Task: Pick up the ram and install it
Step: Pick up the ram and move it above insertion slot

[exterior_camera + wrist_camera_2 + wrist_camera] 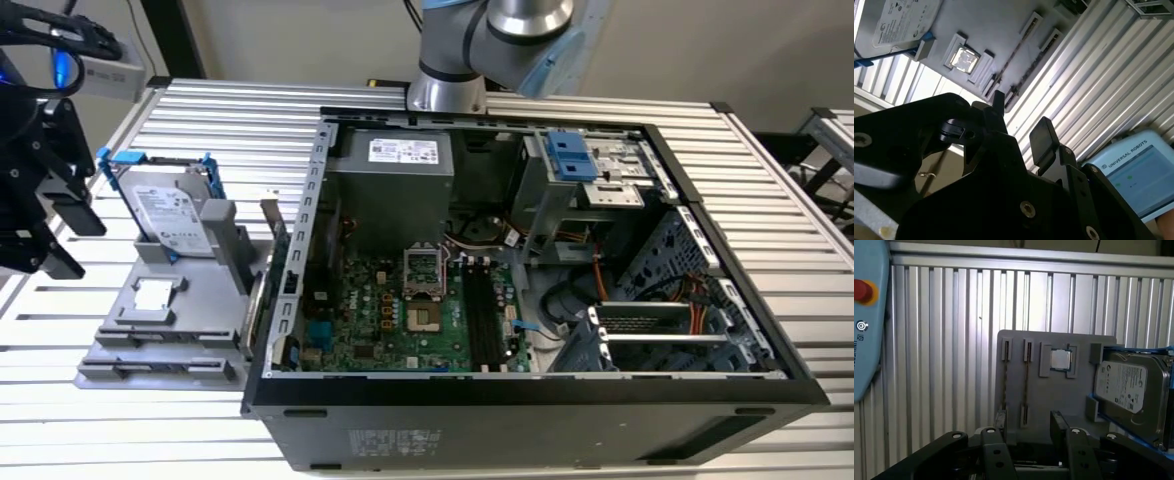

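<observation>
While the arm (pixel 494 40) rises at the case's far side, the tool (pixel 60 240) hangs above the ribbed metal counter (pixel 801 230), its fingers (pixel 1056 422) apart and empty. A gray tray (pixel 1054 395) lies just ahead of the tool, beside the open case (pixel 534 400). The ram (pixel 1026 385) stands on edge in the tray's slots, its long axis running straight away from the tool, in line with the gap between the fingers.

hard drive label (pixel 1120 386), pendant lettering (pixel 1128 155) (brand print)
</observation>
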You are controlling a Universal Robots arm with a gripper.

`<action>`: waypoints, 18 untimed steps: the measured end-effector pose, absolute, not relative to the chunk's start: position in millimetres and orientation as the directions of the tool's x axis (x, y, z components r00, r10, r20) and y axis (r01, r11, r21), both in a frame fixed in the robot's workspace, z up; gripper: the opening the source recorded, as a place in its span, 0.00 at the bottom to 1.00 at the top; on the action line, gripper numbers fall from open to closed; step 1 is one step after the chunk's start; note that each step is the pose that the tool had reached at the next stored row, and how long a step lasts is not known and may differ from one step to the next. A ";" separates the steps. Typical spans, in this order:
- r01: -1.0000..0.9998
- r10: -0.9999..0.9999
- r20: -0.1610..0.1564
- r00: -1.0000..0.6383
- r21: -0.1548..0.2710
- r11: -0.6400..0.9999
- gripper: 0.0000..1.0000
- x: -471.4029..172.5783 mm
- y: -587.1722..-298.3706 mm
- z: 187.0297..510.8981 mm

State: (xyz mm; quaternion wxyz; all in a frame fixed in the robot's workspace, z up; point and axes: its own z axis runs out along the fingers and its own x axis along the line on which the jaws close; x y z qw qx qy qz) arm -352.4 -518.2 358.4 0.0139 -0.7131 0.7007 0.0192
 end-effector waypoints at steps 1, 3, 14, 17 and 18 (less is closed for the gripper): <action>-1.000 -0.999 -0.047 0.017 0.007 -0.017 1.00 -352.3 -518.2 357.1; -1.000 -0.999 -0.047 0.016 0.007 -0.017 1.00 -352.1 -518.2 355.0; -1.000 -0.999 -0.047 0.002 0.007 -0.002 1.00 -351.2 -518.9 342.0; -1.000 -0.999 -0.047 0.000 0.007 -0.001 1.00 -351.1 -518.9 338.7; -1.000 -0.999 -0.047 0.000 0.007 0.000 1.00 -351.0 -518.9 337.5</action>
